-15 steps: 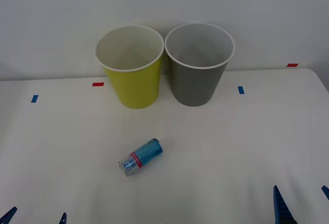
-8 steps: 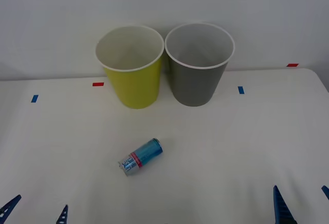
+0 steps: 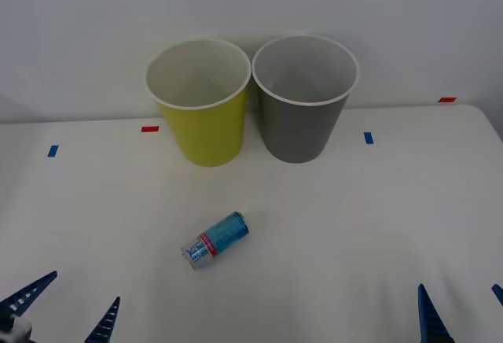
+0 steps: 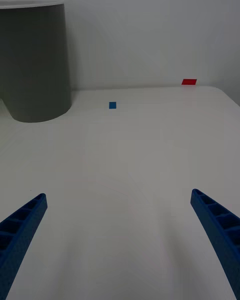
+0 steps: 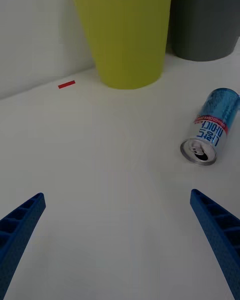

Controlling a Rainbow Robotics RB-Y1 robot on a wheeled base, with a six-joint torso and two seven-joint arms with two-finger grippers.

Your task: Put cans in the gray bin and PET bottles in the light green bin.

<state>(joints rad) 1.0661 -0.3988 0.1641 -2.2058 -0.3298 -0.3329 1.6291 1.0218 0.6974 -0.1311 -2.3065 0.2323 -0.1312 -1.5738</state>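
Note:
A small blue can with a red band lies on its side on the white table, silver end toward me; the left wrist view shows the can ahead of my fingers. The light green bin and the gray bin stand side by side at the back, both upright. My left gripper is open at the front left corner, short of the can. My right gripper is open at the front right, far from the can. No PET bottles are in view.
Small red tape marks and blue tape marks sit on the white table. A pale wall rises right behind the bins. The table's right edge runs near the right gripper.
My left gripper has come forward into the front view from the bottom left corner, toward the can. The can, bins and right gripper have not moved.

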